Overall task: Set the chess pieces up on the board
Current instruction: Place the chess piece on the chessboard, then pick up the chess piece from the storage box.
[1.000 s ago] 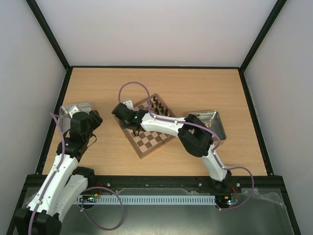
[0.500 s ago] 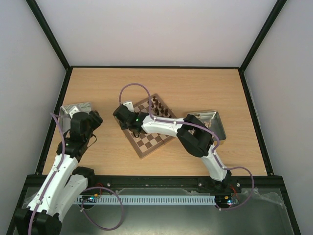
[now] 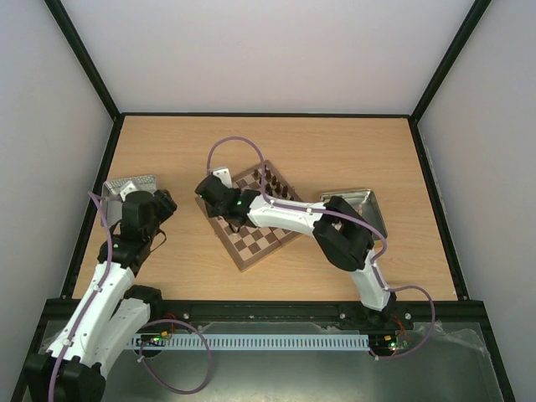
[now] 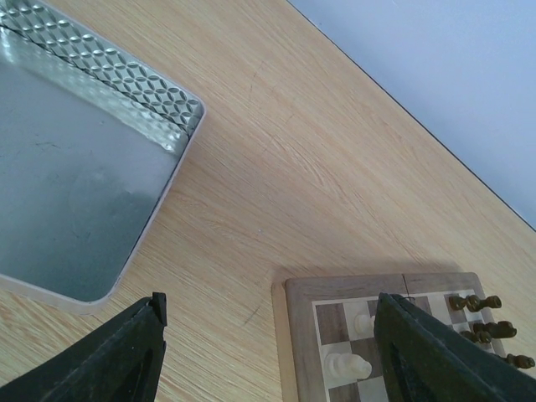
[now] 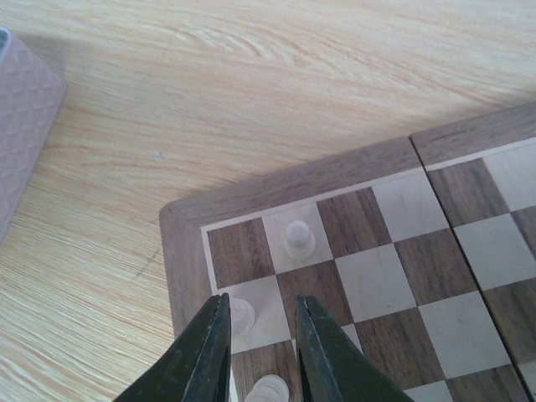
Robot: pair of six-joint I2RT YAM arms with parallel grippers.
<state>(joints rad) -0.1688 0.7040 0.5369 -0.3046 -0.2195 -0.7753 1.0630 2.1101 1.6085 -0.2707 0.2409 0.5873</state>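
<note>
While the right jaws (image 5: 261,301) stand narrowly parted over one corner of the board (image 5: 377,276), three cream chess pieces (image 5: 299,239) show there: one just beyond the tips, one half hidden beside a finger, and one low between the jaws, apparently ungripped. The left jaws (image 4: 270,301) gape wide and empty above the counter (image 4: 293,167), between a tin (image 4: 84,193) and the board. Two tins lie on the counter.
</note>
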